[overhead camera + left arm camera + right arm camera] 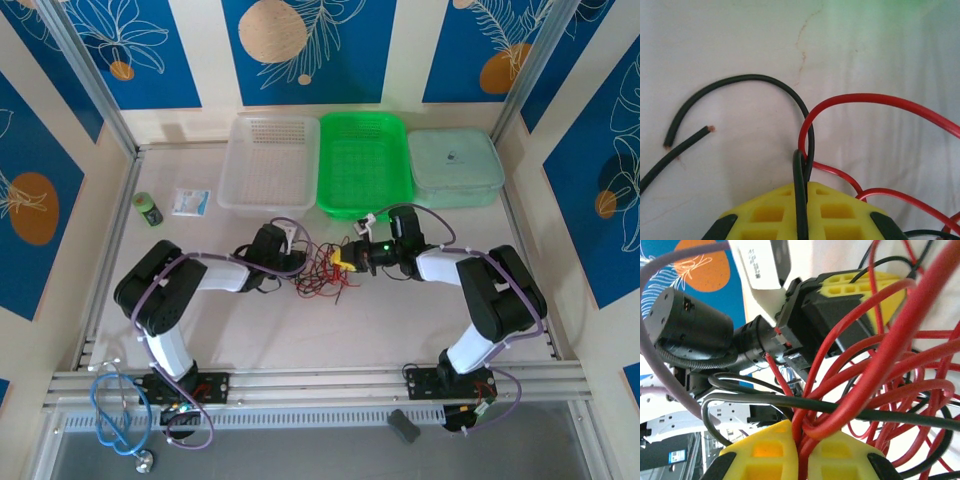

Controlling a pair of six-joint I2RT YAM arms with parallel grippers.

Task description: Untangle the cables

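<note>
The cables form a loose red and black tangle on the table between the two arms. My left gripper sits at the tangle's left side. In the left wrist view its yellow fingers are shut on a black wire, while a red wire loops off to the right. My right gripper is at the tangle's right side. In its wrist view the right gripper is shut on several red wires, with the left gripper's yellow fingers beyond.
Along the back stand a clear tray, a green basket and a mint lidded box. A small green bottle and a packet lie at the left. A coiled blue cable hangs off the front rail.
</note>
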